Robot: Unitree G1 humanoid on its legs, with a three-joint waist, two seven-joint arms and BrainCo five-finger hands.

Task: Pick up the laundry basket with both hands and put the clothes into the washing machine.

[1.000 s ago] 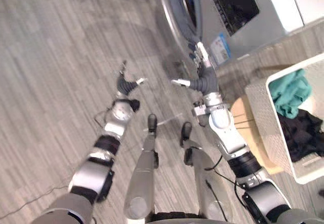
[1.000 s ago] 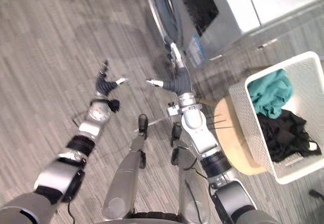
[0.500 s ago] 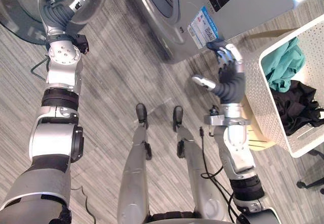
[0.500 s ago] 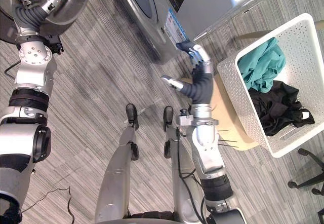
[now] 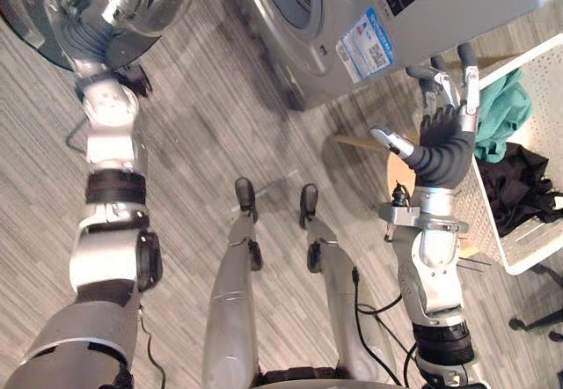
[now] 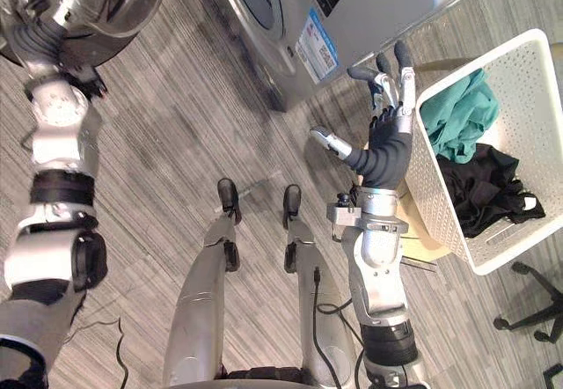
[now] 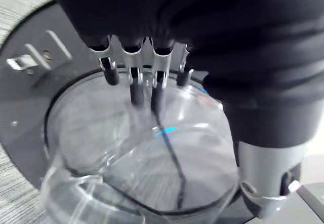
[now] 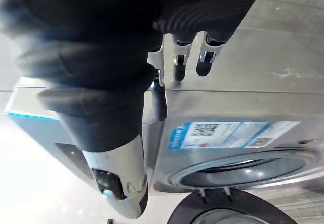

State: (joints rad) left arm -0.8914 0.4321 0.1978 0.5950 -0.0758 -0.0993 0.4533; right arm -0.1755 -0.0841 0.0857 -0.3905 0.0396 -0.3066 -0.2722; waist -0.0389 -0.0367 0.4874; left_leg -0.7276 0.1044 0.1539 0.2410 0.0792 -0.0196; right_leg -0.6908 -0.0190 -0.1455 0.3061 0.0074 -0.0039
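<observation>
basket point(image 6: 428, 165) of white perforated plastic sits at right, teal and black clothes point(image 6: 462, 125) heaped inside. right hand point(image 6: 387, 147), fingers spread and empty, stands just beside its left wall. left hand point(image 5: 86, 33), fingers straight, holding nothing, reaches the domed glass door point(image 5: 149, 2) of the grey washing machine point(image 5: 352, 2), far left.

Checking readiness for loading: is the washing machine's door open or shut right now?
Open. The round glass door is swung out to the side, clear of the washing machine and its drum opening, with the left hand by it.
</observation>
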